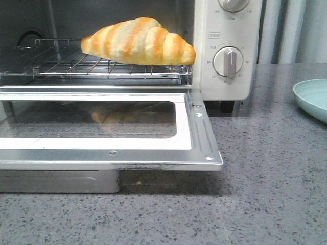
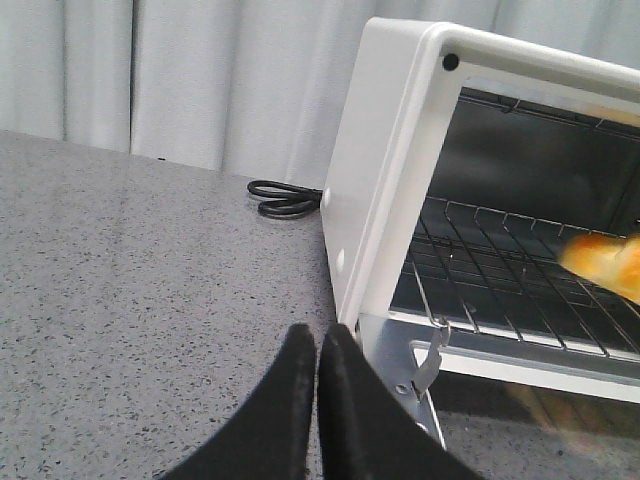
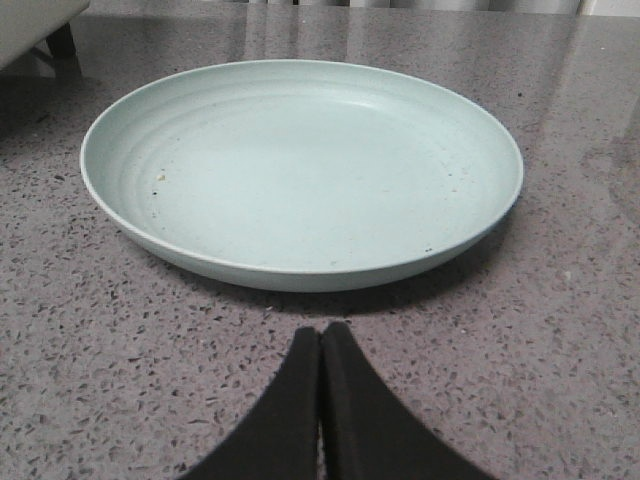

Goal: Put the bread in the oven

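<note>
— Bread [image 1: 139, 42] sits on the wire rack [image 1: 76, 66] inside the oven [image 1: 225, 76], toward the right of the opening, with nothing holding it. So what do you do now?

— You judge the placing itself as done. The door [image 1: 110, 130] hangs flat open, so if any step is left, it's closing it.

— Which arm suits that?

— Your left gripper [image 2: 318, 345] hovers just beside the oven's left front corner, its fingers pressed together and empty. Come under the door's front lip and lift evenly so the rack doesn't jolt.

— And the right?

— Your right gripper [image 3: 321, 345] is also pinched closed on nothing, low over the countertop [image 3: 560, 380] in front of the empty plate [image 3: 300, 165]. Keep it well apart from the door's swing.
</note>
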Action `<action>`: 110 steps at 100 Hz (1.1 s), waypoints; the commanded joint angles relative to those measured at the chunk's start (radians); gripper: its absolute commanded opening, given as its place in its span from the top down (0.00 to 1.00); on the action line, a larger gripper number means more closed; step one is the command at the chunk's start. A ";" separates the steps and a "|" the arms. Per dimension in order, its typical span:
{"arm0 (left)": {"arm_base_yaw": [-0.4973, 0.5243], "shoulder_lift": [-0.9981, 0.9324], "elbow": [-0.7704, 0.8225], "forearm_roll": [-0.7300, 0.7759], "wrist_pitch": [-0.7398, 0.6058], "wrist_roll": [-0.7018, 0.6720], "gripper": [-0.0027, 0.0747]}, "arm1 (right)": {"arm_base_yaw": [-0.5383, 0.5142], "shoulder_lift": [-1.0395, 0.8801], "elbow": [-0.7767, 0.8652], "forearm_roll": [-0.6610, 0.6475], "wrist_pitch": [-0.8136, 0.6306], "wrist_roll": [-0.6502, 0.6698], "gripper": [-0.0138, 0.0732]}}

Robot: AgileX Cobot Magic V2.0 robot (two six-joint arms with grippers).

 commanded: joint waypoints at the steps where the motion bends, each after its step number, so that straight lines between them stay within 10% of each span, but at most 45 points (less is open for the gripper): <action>1: 0.002 -0.029 -0.025 -0.020 -0.057 0.000 0.99 | 0.000 -0.021 0.012 -0.016 -0.024 0.002 0.92; 92: 0.002 -0.029 -0.012 0.040 -0.056 -0.007 0.99 | 0.000 -0.021 0.012 -0.016 -0.024 0.002 0.92; 110: -0.002 -0.029 0.052 0.352 -0.094 -0.424 0.99 | 0.000 -0.021 0.012 -0.016 -0.024 0.002 0.92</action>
